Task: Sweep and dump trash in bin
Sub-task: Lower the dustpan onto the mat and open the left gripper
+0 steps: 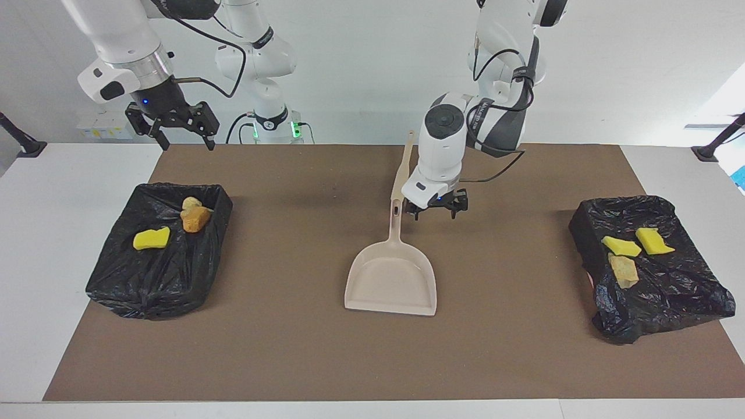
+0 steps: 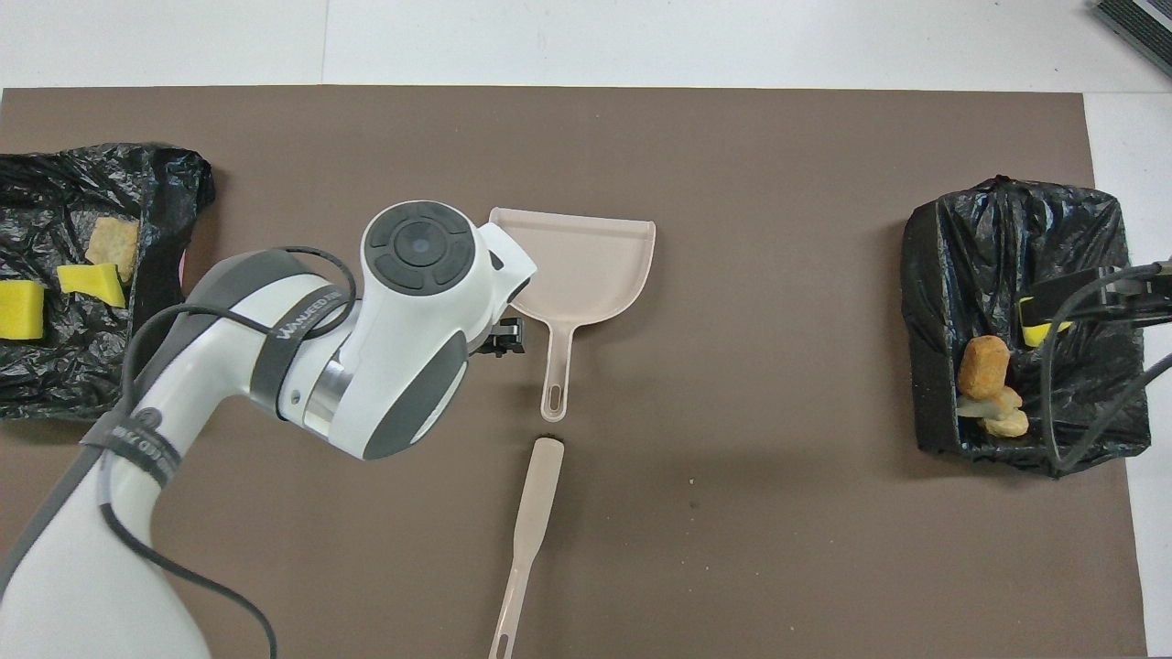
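As our left pincer (image 1: 435,208) hangs spread and empty beside the dustpan (image 1: 391,278) at frame centre, it is well above the handle; our right pincer (image 1: 173,129) waits apart, upper left.
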Available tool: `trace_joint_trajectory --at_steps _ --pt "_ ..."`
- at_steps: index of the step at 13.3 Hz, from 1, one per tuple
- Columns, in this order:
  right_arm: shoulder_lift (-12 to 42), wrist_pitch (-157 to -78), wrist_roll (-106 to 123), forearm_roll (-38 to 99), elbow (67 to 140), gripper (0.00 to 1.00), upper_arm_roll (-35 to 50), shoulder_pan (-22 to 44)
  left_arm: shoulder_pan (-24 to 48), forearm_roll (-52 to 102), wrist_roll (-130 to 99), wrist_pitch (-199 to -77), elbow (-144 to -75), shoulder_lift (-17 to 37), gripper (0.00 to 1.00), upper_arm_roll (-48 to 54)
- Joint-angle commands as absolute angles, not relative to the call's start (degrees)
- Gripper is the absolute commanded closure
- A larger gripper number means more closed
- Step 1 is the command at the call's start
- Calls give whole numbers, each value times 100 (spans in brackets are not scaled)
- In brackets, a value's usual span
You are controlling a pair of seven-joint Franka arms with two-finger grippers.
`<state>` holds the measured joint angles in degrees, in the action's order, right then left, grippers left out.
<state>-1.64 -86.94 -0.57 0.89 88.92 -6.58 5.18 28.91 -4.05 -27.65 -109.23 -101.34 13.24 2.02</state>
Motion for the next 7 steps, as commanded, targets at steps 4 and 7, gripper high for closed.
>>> trace_joint_trajectory --at_steps 4,7 --pt "-281 -8771 -79 158 9035 0 -633 475 1918 -369 -1303 -10794 -11400 -438 0 229" --pt "-281 -8771 -79 158 9044 0 -633 475 1793 -369 -871 -10364 -11312 -729 0 202"
